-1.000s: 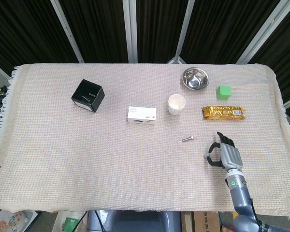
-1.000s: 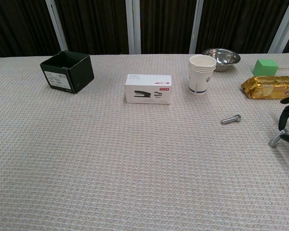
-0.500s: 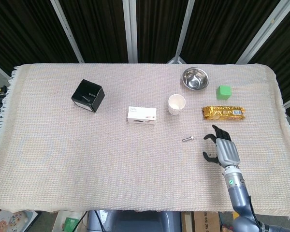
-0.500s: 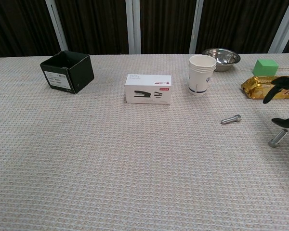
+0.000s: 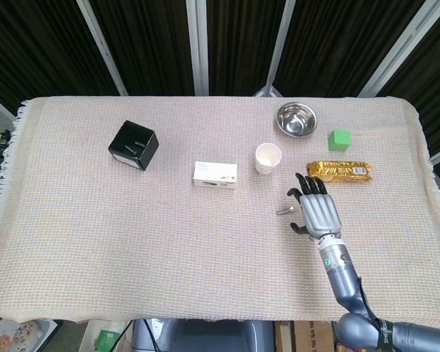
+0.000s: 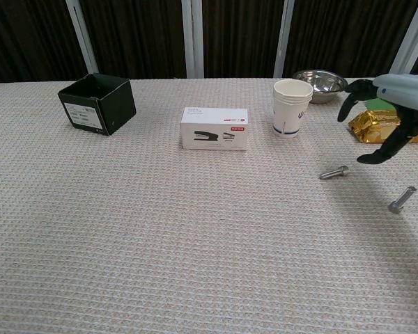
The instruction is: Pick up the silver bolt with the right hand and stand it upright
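Silver bolt lies flat beside the spread robot hand.

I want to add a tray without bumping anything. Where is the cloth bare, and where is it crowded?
Bare: the near half in front of the stapler box and black box, and the left end. Crowded: the far right, with paper cup, steel bowl, green block, snack pack, two bolts and the right hand.

silver bolt, lying flat on tablecloth
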You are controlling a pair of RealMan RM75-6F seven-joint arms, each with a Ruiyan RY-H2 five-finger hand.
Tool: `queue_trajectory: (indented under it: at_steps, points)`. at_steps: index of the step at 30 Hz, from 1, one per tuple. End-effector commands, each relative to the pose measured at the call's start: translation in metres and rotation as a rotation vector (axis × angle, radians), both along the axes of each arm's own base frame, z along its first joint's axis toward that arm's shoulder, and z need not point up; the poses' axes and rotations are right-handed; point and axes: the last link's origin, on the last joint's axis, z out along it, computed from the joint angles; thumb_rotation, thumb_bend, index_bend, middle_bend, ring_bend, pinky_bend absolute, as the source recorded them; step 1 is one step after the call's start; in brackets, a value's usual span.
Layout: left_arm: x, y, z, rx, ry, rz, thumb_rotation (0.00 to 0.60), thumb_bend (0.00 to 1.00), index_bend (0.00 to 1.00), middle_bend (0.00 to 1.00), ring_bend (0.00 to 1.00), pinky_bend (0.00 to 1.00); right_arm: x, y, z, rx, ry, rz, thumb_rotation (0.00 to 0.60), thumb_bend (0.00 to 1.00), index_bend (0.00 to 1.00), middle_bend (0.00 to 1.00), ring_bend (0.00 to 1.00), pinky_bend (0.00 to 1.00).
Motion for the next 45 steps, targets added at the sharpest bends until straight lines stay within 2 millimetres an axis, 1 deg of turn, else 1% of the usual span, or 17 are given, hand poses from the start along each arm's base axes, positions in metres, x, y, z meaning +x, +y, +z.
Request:
queue_trajectory:
  at_steps: [1, 5, 10, 29, 45]
  points:
    - [0.0, 0.0, 0.0, 0.001, -0.001, 0.0, 0.6, 0.04, 0.16, 0.09, 0.01, 0.01, 0.015, -0.004, -0.01, 0.015, 0.011, 0.011, 0.6, 0.21, 0.31, 0.0, 0.0, 0.0]
    - [0.0, 0.0, 0.001, 0.003, -0.004, 0.0, 0.6, 0.04, 0.16, 0.1, 0.01, 0.01, 0.017, -0.006, -0.021, 0.022, 0.039, 0.003, 0.6, 0.21, 0.31, 0.0, 0.0, 0.0]
    - [-0.001, 0.0, 0.002, 0.004, -0.005, 0.0, 0.6, 0.04, 0.16, 0.1, 0.01, 0.01, 0.015, -0.009, -0.029, 0.02, 0.054, -0.013, 0.6, 0.21, 0.31, 0.0, 0.0, 0.0]
    - [0.0, 0.0, 0.0, -0.001, 0.0, -0.002, 0.6, 0.04, 0.16, 0.1, 0.01, 0.01, -0.001, -0.011, -0.041, -0.001, 0.06, -0.041, 0.6, 0.21, 0.38, 0.0, 0.0, 0.0]
    - [0.0, 0.0, 0.0, 0.0, 0.001, -0.001, 0.6, 0.04, 0.16, 0.1, 0.01, 0.01, -0.009, -0.016, -0.049, -0.005, 0.066, -0.057, 0.6, 0.21, 0.38, 0.0, 0.0, 0.0]
